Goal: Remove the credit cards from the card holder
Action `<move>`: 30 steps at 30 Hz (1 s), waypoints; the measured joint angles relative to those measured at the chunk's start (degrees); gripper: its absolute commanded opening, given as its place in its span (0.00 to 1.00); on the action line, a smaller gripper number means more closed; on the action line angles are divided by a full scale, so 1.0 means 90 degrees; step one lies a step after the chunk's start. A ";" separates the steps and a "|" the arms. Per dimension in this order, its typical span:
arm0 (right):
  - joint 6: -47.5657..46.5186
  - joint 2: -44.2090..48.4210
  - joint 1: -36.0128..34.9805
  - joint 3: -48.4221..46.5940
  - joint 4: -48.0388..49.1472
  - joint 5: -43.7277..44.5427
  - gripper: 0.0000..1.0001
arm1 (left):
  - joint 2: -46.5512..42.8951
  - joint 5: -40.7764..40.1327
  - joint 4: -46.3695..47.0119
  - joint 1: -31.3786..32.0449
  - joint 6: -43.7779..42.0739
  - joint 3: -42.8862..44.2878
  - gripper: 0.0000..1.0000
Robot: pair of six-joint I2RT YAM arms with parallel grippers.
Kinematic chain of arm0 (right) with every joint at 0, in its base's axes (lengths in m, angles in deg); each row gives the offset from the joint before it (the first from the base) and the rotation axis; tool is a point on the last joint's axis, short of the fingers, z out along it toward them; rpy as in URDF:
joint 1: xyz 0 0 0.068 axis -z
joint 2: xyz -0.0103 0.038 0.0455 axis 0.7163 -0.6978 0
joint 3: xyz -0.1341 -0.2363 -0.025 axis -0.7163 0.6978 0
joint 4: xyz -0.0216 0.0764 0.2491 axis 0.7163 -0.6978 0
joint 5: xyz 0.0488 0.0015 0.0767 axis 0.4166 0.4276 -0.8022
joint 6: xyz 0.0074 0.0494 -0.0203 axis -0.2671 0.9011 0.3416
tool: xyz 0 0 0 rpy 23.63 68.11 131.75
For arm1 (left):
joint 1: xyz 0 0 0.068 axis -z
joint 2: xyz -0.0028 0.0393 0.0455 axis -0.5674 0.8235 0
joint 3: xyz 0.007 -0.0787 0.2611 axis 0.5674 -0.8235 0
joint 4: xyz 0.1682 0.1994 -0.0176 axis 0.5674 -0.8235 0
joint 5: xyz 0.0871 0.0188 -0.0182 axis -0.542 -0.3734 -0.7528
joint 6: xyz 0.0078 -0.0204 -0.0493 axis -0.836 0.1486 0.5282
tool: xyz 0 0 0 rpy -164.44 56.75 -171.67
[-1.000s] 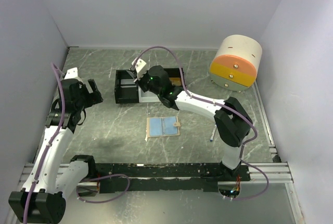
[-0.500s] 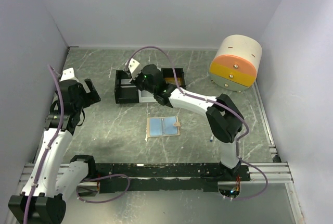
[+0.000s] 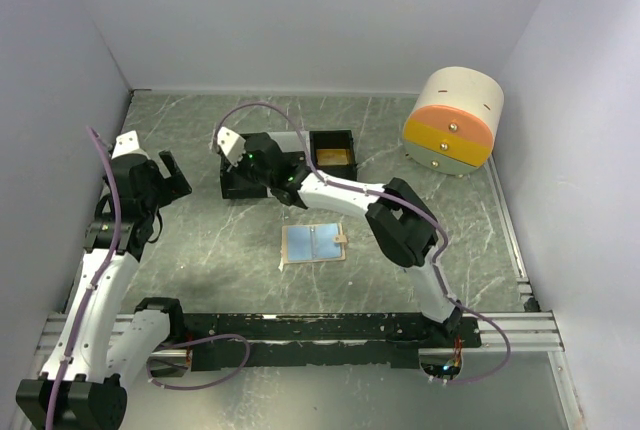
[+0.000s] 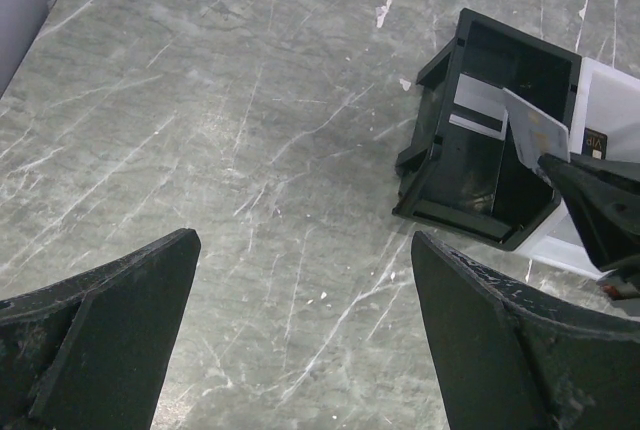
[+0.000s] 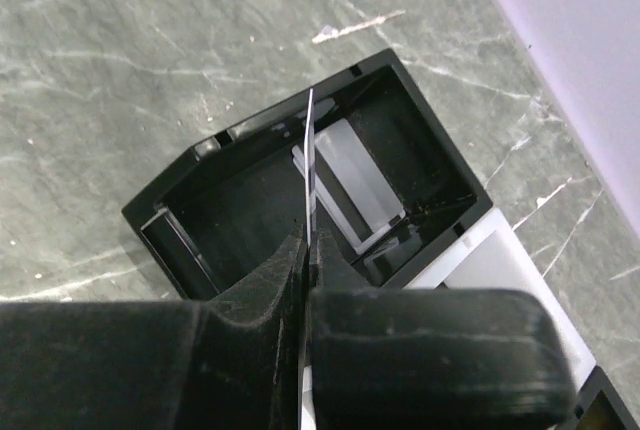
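Note:
The card holder (image 3: 313, 243) lies open and flat mid-table, pale blue inside with a tan tab on its right edge. My right gripper (image 5: 312, 240) is shut on a credit card (image 5: 310, 165), held edge-on above the tray's left black compartment (image 5: 250, 130). From the left wrist view the same card (image 4: 535, 138) sticks out of the right gripper's fingers (image 4: 600, 205) over that compartment (image 4: 440, 165). Another pale card (image 5: 345, 185) lies inside it. My left gripper (image 4: 300, 350) hangs open over bare table at the left, holding nothing.
The tray's far-right black compartment (image 3: 333, 148) holds something yellowish. A round cream, orange and yellow container (image 3: 453, 122) stands at the back right. A small pen-like object (image 3: 408, 255) lies right of the card holder. Walls close in on both sides.
My right gripper has swung left with the card, from over the tray's middle to over its left black compartment. The left arm has barely shifted.

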 measured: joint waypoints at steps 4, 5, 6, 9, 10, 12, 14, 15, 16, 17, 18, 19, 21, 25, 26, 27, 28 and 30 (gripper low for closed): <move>-0.0165 -0.0117 -0.0010 0.0000 -0.0138 0.0153 0.00 | -0.0034 -0.0017 0.0000 -0.0002 -0.0002 0.0000 1.00; -0.0214 -0.0121 -0.0007 -0.0002 -0.0160 0.0204 0.00 | -0.0036 -0.0017 0.0000 -0.0002 0.0000 0.0000 1.00; -0.0279 -0.0126 -0.0002 -0.0019 -0.0194 0.0262 0.00 | -0.0036 -0.0017 -0.0002 -0.0002 0.0000 0.0000 1.00; -0.0449 -0.0257 0.0000 -0.0209 -0.0294 0.0423 0.00 | -0.0039 -0.0017 -0.0005 -0.0007 -0.0002 0.0000 1.00; -0.0481 -0.0308 0.0000 -0.0272 -0.0301 0.0476 0.00 | -0.0039 -0.0017 -0.0002 -0.0007 0.0000 0.0000 1.00; -0.0551 -0.0413 0.0000 -0.0342 -0.0313 0.0559 0.00 | -0.0046 -0.0017 -0.0002 -0.0007 -0.0002 0.0000 1.00; -0.0605 -0.0491 0.0000 -0.0342 -0.0318 0.0631 0.00 | -0.0063 -0.0012 -0.0002 -0.0007 -0.0002 0.0000 1.00; -0.0622 -0.0520 0.0000 -0.0342 -0.0321 0.0653 0.00 | -0.0068 -0.0007 -0.0002 -0.0007 -0.0002 0.0000 1.00; -0.0636 -0.0559 0.0000 -0.0345 -0.0330 0.0680 0.00 | -0.0068 0.0010 -0.0002 -0.0007 -0.0002 0.0000 1.00; -0.0648 -0.0593 0.0000 -0.0357 -0.0333 0.0697 0.00 | -0.0066 0.0019 -0.0002 -0.0007 -0.0002 0.0000 1.00; -0.0665 -0.0624 0.0000 -0.0376 -0.0342 0.0709 0.00 | -0.0063 0.0034 -0.0002 -0.0007 -0.0002 0.0000 1.00; -0.0690 -0.0653 0.0000 -0.0398 -0.0345 0.0729 0.00 | -0.0058 0.0034 -0.0002 -0.0007 -0.0002 0.0000 1.00; -0.0741 -0.0702 0.0000 -0.0461 -0.0347 0.0765 0.00 | -0.0056 0.0034 -0.0002 -0.0007 -0.0002 0.0000 1.00; -0.0814 -0.0789 0.0015 -0.0624 -0.0391 0.0804 0.00 | -0.0063 0.0032 -0.0002 -0.0024 -0.0002 0.0000 1.00; -0.0831 -0.0804 0.0019 -0.0653 -0.0389 0.0804 0.00 | -0.0070 0.0032 -0.0002 -0.0027 -0.0002 0.0000 1.00; -0.0843 -0.0804 0.0027 -0.0656 -0.0393 0.0809 0.00 | -0.0083 0.0032 -0.0002 -0.0029 -0.0002 0.0000 1.00; -0.0857 -0.0804 0.0029 -0.0656 -0.0393 0.0826 0.00 | -0.0095 0.0032 -0.0002 -0.0029 -0.0002 0.0000 1.00; -0.0862 -0.0804 0.0029 -0.0658 -0.0398 0.0848 0.00 | -0.0117 0.0032 -0.0002 -0.0029 -0.0002 0.0000 1.00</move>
